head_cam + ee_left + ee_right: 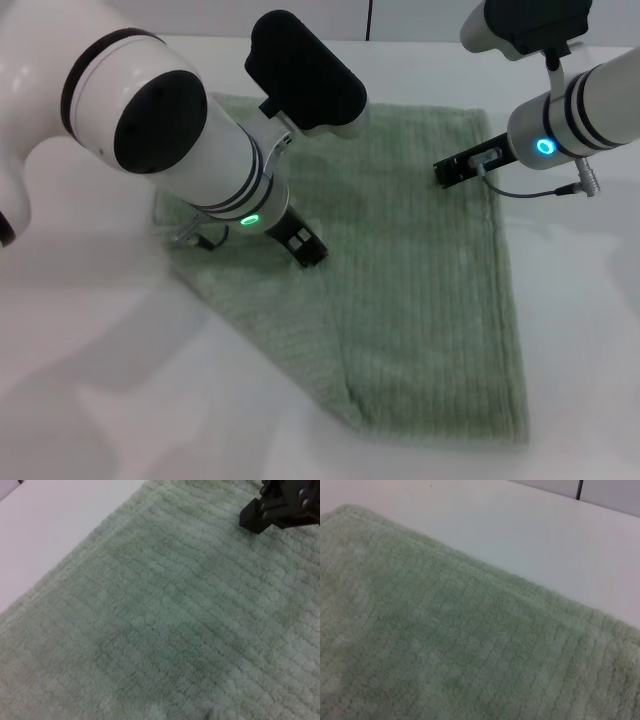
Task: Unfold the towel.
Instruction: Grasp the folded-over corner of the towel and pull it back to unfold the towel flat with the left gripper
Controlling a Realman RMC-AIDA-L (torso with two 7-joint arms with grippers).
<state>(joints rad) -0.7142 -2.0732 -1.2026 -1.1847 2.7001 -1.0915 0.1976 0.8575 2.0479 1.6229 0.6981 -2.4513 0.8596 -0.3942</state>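
Observation:
The pale sage-green ribbed towel [420,300] lies on the white table [100,400] with its front-left corner folded over. Its near-left side runs as a long diagonal edge, and a crease runs down toward the front corner. My left gripper [304,244] is low over the towel's left-middle part. My right gripper [452,170] is low over the towel near its far right corner. The left wrist view shows towel cloth [175,620] with the right gripper [272,511] farther off. The right wrist view shows the towel's hemmed far edge [445,655] against the table [520,525].
The bulky white left arm [180,130] hides the towel's far left part. A grey cable [535,192] hangs from the right wrist. Bare white table lies to the front left and to the right of the towel. A wall seam [579,489] stands behind the table.

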